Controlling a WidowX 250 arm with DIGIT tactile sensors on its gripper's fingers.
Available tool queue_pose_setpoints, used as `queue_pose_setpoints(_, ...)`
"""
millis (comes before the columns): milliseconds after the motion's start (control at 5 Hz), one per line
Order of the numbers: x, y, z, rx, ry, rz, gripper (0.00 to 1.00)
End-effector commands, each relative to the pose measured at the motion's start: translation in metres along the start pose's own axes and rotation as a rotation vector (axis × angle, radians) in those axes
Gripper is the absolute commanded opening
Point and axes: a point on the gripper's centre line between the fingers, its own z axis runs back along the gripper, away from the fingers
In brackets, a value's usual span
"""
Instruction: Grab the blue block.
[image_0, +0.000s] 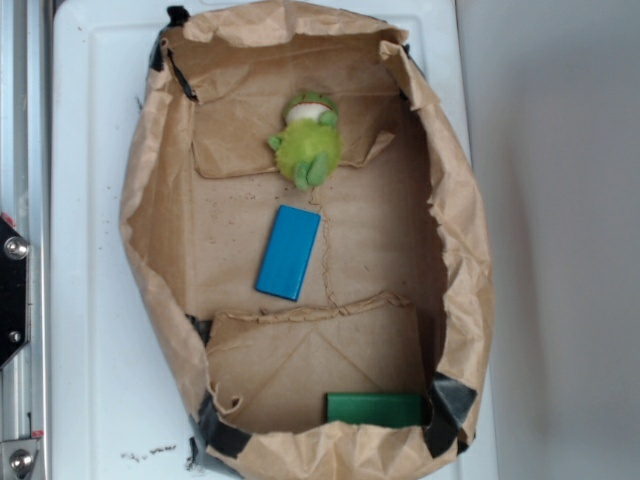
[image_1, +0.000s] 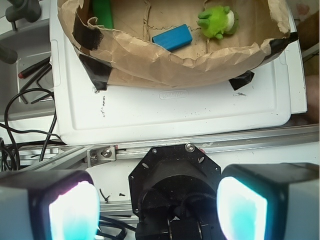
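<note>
The blue block (image_0: 288, 252) lies flat on the brown paper floor of the torn-open bag (image_0: 160, 250), near its middle, long side running near to far. The wrist view shows the blue block (image_1: 172, 37) far off inside the bag, beyond the paper rim. My gripper (image_1: 157, 207) does not appear in the exterior view. It is open in the wrist view, with two glowing pads (image_1: 75, 212) wide apart and nothing between them. It hangs outside the bag, over the robot base.
A green plush frog (image_0: 308, 140) sits at the bag's far end, and a dark green block (image_0: 375, 408) at its near end. The bag rests on a white board (image_1: 175, 110). Cables (image_1: 20, 120) and an aluminium rail (image_1: 225, 145) lie beside the base.
</note>
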Motion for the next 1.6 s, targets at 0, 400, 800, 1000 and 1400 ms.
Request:
queue_pose_setpoints(0,0.000,0.000,0.000,0.000,0.000,0.000,1.00)
queue_pose_setpoints(400,0.082,-0.013,-0.045,0.059,-0.053,0.160,1.00)
queue_pose_setpoints(800,0.129,-0.024,-0.086,0.050,-0.094,-0.131,1.00)
queue_pose_setpoints(1000,0.149,-0.020,-0.100,0.007,-0.155,-0.378,1.00)
queue_pose_setpoints(1400,0.143,-0.011,-0.103,-0.135,-0.007,-0.716,1.00)
